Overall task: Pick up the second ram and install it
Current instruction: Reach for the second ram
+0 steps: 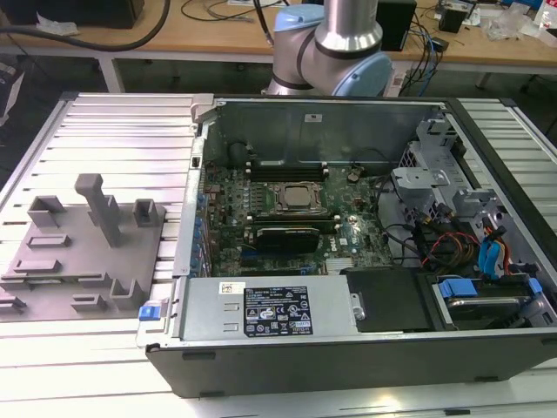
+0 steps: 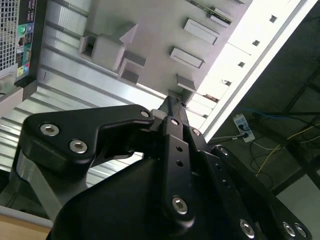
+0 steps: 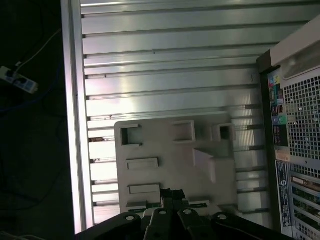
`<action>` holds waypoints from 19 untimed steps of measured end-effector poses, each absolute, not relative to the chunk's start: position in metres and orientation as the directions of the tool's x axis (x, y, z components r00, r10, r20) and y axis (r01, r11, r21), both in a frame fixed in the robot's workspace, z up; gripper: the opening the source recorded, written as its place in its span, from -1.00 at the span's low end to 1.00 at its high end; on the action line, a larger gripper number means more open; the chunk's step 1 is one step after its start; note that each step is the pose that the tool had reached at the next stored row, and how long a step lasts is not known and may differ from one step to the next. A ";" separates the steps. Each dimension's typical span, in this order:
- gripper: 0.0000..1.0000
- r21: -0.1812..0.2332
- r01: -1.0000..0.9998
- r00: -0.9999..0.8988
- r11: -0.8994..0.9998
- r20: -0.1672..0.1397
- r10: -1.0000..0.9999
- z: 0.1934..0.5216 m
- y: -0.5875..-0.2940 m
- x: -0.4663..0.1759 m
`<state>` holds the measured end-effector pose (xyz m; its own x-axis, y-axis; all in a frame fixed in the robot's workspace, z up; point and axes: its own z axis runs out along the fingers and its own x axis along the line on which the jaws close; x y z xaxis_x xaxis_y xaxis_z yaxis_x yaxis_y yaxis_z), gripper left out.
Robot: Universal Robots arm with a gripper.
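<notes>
While black metal gripper hangs over grey plastic holder tray, thin green second ram looks unlifted. Gripper's clenched; install tbd.

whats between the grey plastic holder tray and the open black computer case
A narrow bare strip of ribbed aluminium table, seen in the first wrist view between the grey plastic holder tray and the open black computer case.
</notes>
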<state>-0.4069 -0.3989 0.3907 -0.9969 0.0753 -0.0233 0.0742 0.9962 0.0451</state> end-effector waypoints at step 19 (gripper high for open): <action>-0.79 0.045 0.074 -0.997 0.996 -0.023 0.075 0.390 -0.399 -0.447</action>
<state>-0.4470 -0.3988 0.3899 -0.9969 0.0753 -0.0233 0.0742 0.9962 0.0451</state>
